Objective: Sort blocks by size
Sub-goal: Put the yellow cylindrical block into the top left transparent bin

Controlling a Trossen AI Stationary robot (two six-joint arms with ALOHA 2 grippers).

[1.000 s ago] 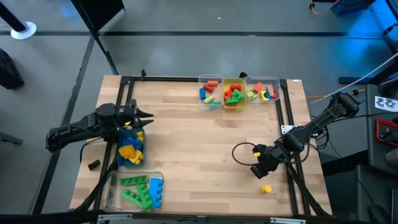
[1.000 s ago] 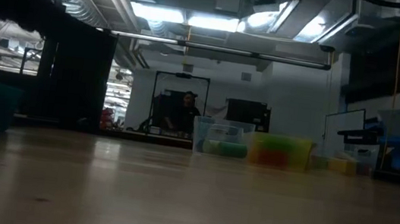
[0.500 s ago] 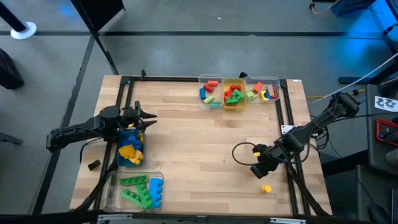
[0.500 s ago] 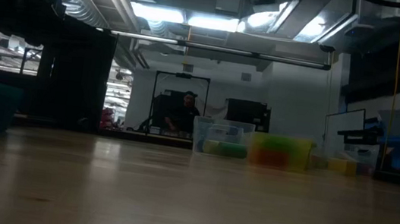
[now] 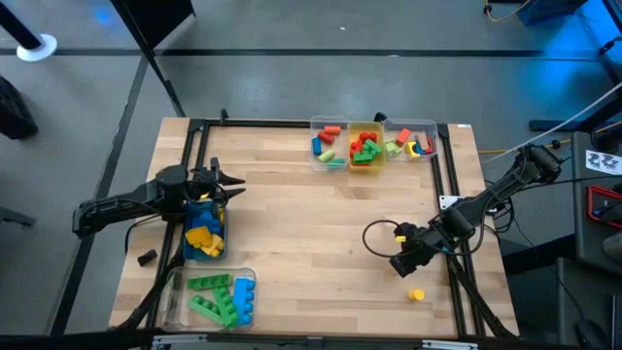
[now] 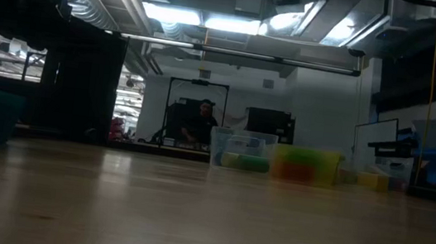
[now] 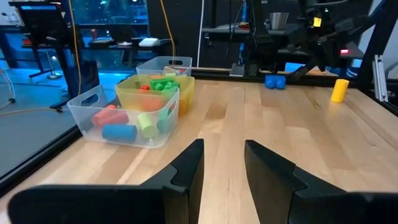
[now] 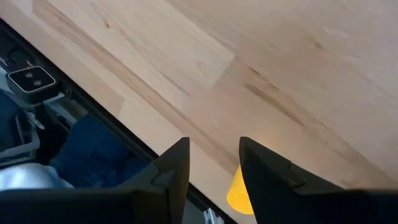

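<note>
The right gripper (image 5: 401, 262), fingers partly open and empty, hangs over the table (image 5: 311, 224) with 1 yellow block (image 5: 416, 294) at its 5 o'clock. Judged next: descend around it. Left gripper (image 5: 231, 183), also part-open and empty, waits above a blue bin (image 5: 204, 231).

text: none legible | labels: none | brands: none | numbers: none | signs: none

On my wooden table (image 5: 292, 224) I see two clear bins (image 5: 372, 144) and a yellow one at the far edge, a blue bin (image 5: 187, 238) and another clear bin (image 5: 175, 297) near me.
</note>
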